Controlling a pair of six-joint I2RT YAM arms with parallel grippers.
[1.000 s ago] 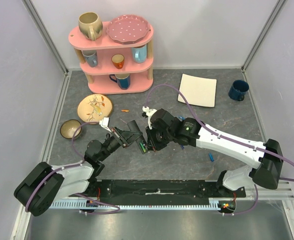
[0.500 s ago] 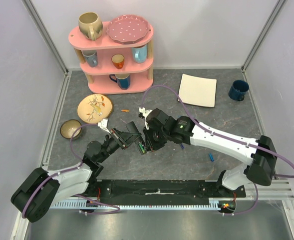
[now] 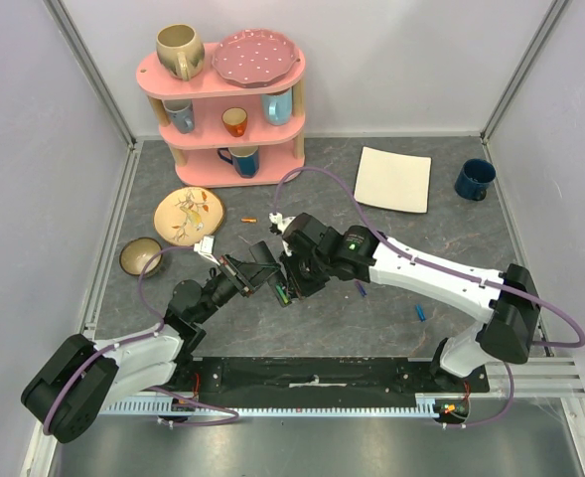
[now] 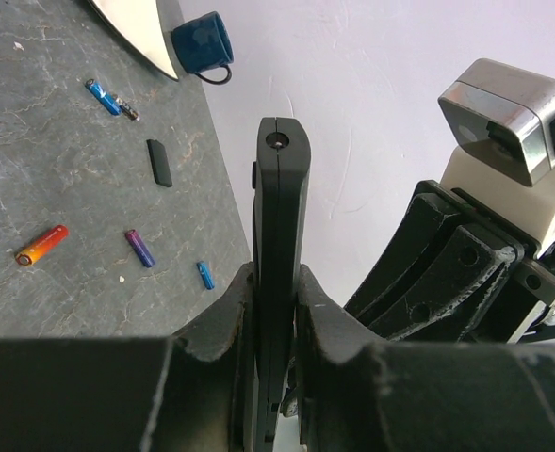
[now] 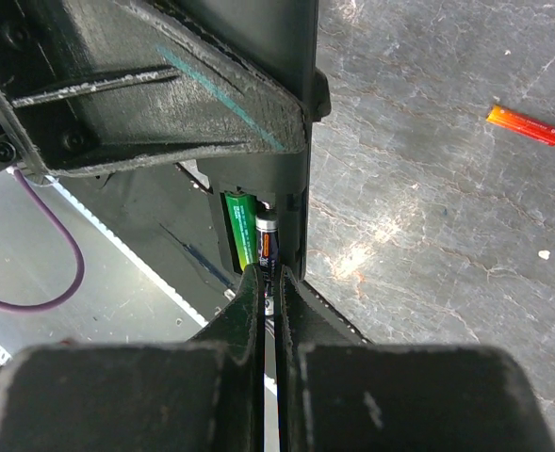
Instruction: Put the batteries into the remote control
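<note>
Table (image 3: 451, 219): grey, marbled, matte. Remote control (image 4: 279, 217): slim black bar of hard plastic, held off the table. We see it edge-on, clamped between the fingers of the left claw (image 4: 277, 287), with its long axis running straight out past that claw's tips.

The right claw (image 5: 269, 281) meets the remote head-on. The open battery bay sits directly ahead of its tips, and the bay's length lines up with its fingers. Its jaws are fully together, and we read them as butting against the tail of a dark battery (image 5: 266, 240).

Small flat black lid (image 4: 160, 162): lies on the table, well left of the left claw.

The dark battery lies in the bay, touching a green battery (image 5: 241, 235) on its left. Both are smooth, glossy thin cylinders parallel to the remote.

We judge the next move to be the right claw opening its jaws. The left arm only braces.

Loose on the table are an orange battery (image 5: 525, 124), far up-right of the right claw, and a purple battery (image 4: 140, 249) and a blue battery (image 4: 205, 275) left of the left claw.
</note>
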